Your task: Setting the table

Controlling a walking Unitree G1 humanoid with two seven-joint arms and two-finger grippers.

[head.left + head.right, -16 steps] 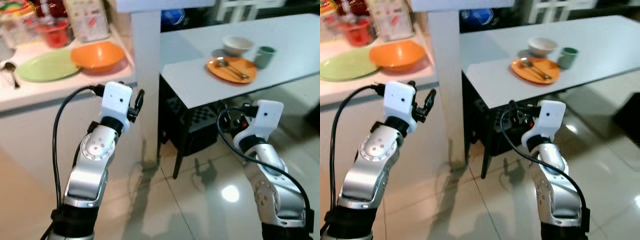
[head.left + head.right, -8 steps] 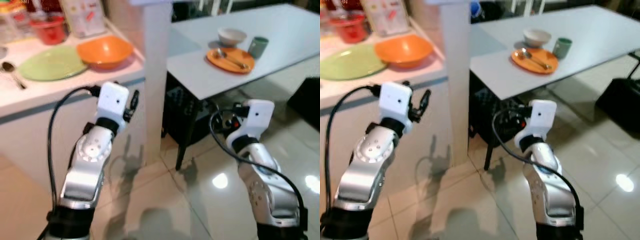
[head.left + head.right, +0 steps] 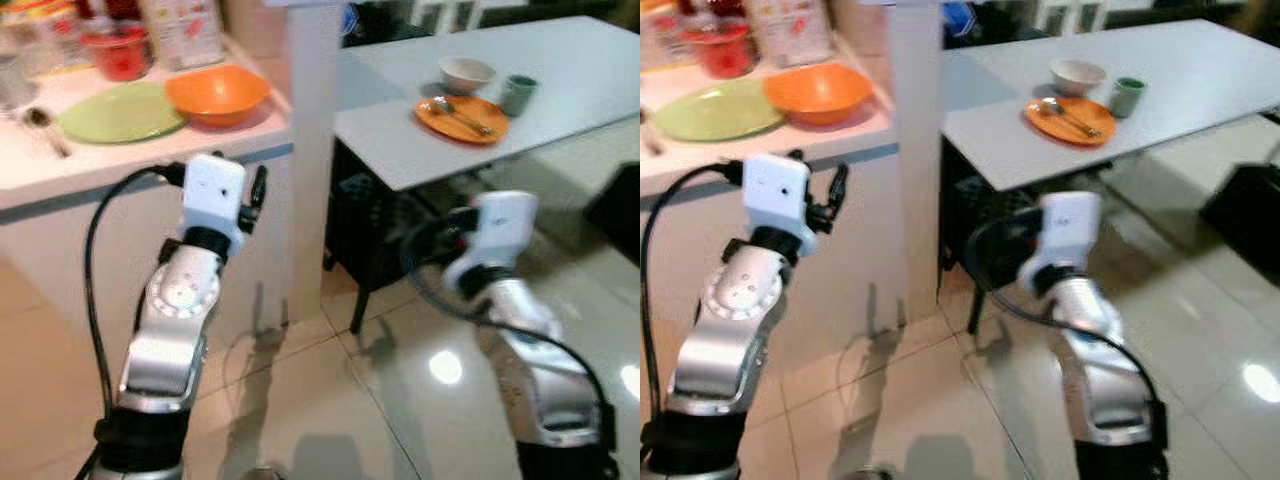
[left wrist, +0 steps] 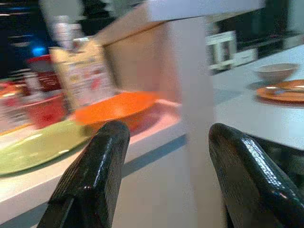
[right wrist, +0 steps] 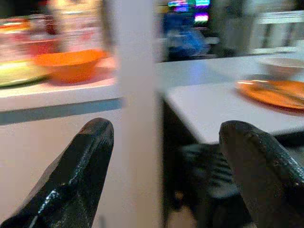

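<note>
An orange bowl (image 3: 217,93) sits on the white counter (image 3: 140,160) at the left, just beside a green plate (image 3: 118,111), with a spoon (image 3: 43,128) further left and a red container (image 3: 117,50) behind. Across a white post (image 3: 308,150), the grey table (image 3: 560,80) holds an orange plate (image 3: 461,117) with cutlery on it, a white bowl (image 3: 467,73) and a green cup (image 3: 517,94) close behind it. The left gripper (image 4: 166,175) hangs in front of the counter edge, fingers spread apart and empty. The right gripper (image 5: 166,166), blurred, hangs low before the table, its fingers likewise spread wide with nothing between them.
</note>
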